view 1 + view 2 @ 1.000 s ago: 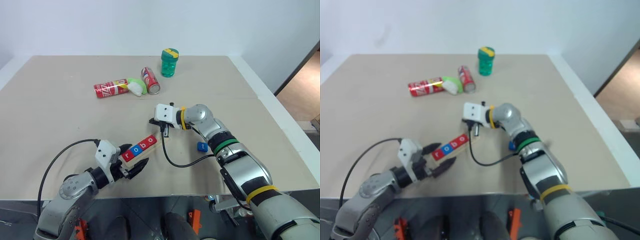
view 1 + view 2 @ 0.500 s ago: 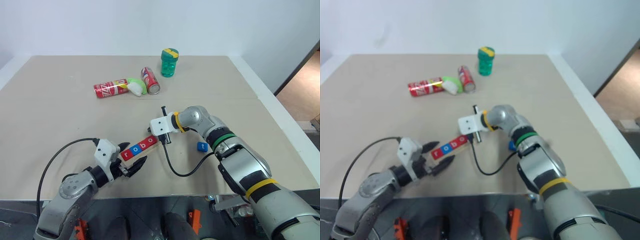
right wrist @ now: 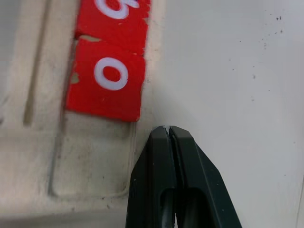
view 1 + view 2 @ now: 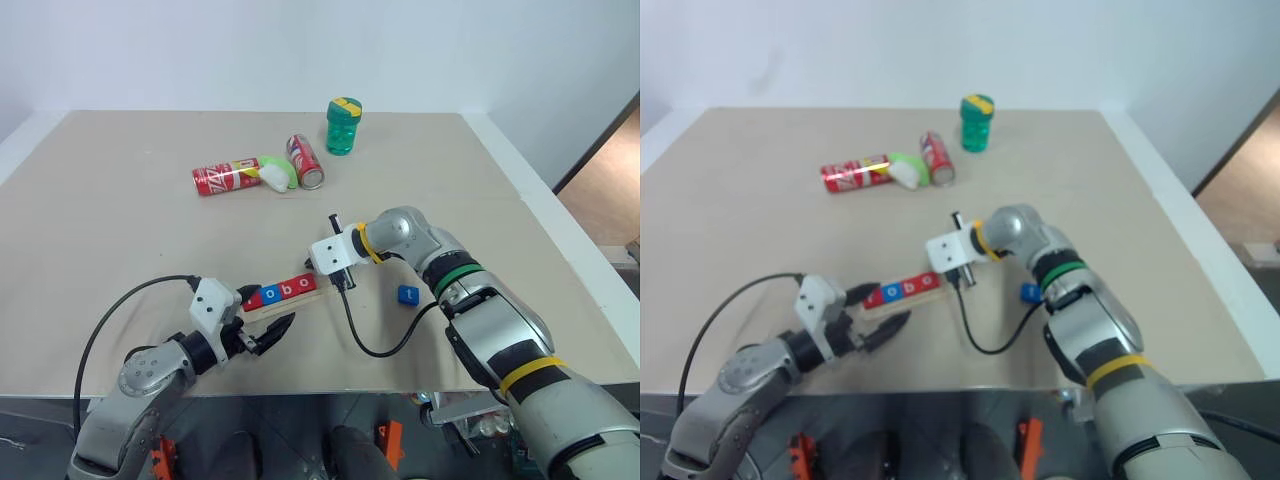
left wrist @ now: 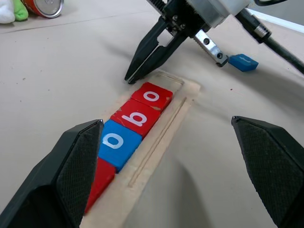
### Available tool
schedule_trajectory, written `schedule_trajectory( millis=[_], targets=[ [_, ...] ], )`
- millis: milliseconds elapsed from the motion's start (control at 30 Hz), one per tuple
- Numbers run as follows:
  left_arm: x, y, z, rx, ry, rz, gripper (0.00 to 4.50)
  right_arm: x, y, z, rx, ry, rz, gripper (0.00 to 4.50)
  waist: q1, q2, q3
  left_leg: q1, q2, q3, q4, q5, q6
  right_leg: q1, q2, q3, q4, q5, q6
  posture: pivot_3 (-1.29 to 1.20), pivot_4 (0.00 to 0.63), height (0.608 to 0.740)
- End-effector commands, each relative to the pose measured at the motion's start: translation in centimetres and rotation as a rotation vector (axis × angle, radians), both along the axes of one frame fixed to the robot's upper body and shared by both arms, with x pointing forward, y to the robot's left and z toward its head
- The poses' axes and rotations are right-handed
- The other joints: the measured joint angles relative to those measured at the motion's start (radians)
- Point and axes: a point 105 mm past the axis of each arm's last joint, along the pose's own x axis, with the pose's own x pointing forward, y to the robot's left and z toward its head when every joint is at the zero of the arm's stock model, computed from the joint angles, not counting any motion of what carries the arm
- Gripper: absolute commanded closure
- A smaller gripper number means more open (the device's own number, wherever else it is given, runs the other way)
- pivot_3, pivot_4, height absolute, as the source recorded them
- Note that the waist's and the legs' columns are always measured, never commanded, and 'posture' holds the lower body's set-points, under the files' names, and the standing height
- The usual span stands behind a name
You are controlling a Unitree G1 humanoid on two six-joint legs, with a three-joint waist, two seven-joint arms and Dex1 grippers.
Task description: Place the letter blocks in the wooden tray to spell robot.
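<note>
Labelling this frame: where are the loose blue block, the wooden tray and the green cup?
loose blue block [image 4: 405,294], left eye view, top face.
wooden tray [image 5: 183,97], left wrist view, bare end.
green cup [image 4: 342,133], left eye view, body.

Two red cans [image 4: 225,178], green bottle [image 4: 343,126]

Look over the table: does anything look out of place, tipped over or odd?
Yes. Two red cans lie on their sides at the far end, near an upright green bottle. One blue tile sits loose on the table, apart from the wooden tray, whose last slot is empty. The last red tile sits slightly askew.
</note>
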Motion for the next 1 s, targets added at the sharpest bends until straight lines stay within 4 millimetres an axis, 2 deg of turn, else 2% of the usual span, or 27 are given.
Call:
schedule_trajectory(
  millis=[33,267,433,567,600,633,733,833,900,967,1000],
  targets=[
    [0.2,0.0,1.1,0.012,-0.052,-0.025,0.00,-0.9,-1.5,-0.7,-0.049,0.075,0.010,4.47,0.000,0.000,0.000,0.000,0.000,0.000,0.000,0.000,0.000,0.000,0.000,0.000,0.000,0.000,0.000,0.00,0.150,0.740],
    [0.5,-0.3,1.1,0.017,-0.051,-0.037,0.00,-1.9,-1.7,-1.6,-0.032,0.145,-0.018,4.47,0.001,0.000,0.000,0.000,0.000,-0.001,0.000,0.000,0.000,0.001,0.000,-0.001,0.000,0.000,0.000,0.00,0.150,0.740],
    [0.6,-0.3,1.2,0.026,-0.056,-0.046,0.00,-1.4,-1.9,-1.2,0.004,0.098,-0.055,4.47,0.001,0.000,0.000,0.000,0.000,-0.001,0.000,0.000,0.000,0.001,0.000,-0.001,0.000,-0.001,0.000,0.00,0.150,0.740],
    [0.3,-0.7,1.3,0.064,-0.086,-0.087,0.00,0.3,-2.7,1.2,0.120,0.039,-0.166,4.47,0.000,0.000,0.000,0.001,0.000,-0.001,0.000,0.000,0.000,0.001,0.000,-0.001,0.000,-0.001,-0.001,0.00,0.150,0.740],
    [0.1,-0.8,1.3,0.074,-0.093,-0.105,0.00,0.9,-3.1,2.2,0.180,0.029,-0.208,4.47,0.000,0.000,0.000,0.001,0.000,-0.001,0.000,0.000,0.000,0.001,0.000,-0.001,0.000,0.000,-0.001,0.00,0.150,0.740],
    [0.0,-1.0,1.3,0.080,-0.099,-0.120,0.00,1.3,-3.4,3.1,0.231,0.031,-0.244,4.24,0.000,0.000,0.000,0.001,0.000,0.000,0.000,0.000,0.000,0.001,0.000,0.000,0.000,0.000,-0.001,0.00,0.150,0.740],
    [-0.4,-1.3,1.6,0.092,-0.120,-0.165,0.00,1.9,-5.2,5.4,0.413,0.082,-0.367,4.24,0.002,0.000,0.000,0.001,-0.001,0.000,0.001,0.001,-0.001,0.001,-0.001,0.000,0.000,0.000,0.000,0.00,0.150,0.740],
    [-0.9,-1.8,1.9,0.088,-0.128,-0.231,0.00,1.4,-7.7,6.3,0.613,0.229,-0.522,3.56,0.001,0.000,0.001,0.000,-0.001,0.001,0.000,0.000,-0.001,0.000,-0.001,0.001,0.000,0.000,0.000,0.00,0.150,0.740],
    [-1.2,-2.0,2.1,0.099,-0.133,-0.270,0.00,0.5,-9.1,6.3,0.703,0.305,-0.616,2.63,0.010,0.000,0.001,-0.001,0.000,0.000,0.000,0.000,-0.001,0.000,-0.001,0.000,0.000,-0.001,0.000,0.00,0.150,0.740],
    [-1.4,-2.1,2.2,0.099,-0.131,-0.297,0.00,-1.5,-10.0,6.0,0.766,0.378,-0.691,1.99,0.015,0.000,0.001,-0.002,0.000,-0.003,-0.001,-0.001,-0.001,-0.001,0.000,-0.002,0.000,-0.003,0.000,0.00,0.150,0.740],
    [-1.4,-2.2,2.2,0.099,-0.129,-0.306,0.00,-2.4,-10.2,6.1,0.813,0.410,-0.731,1.51,0.018,0.000,0.001,-0.003,0.000,-0.003,-0.001,-0.001,-0.001,-0.001,0.000,-0.002,0.000,-0.003,0.000,0.00,0.150,0.740]
  ],
)
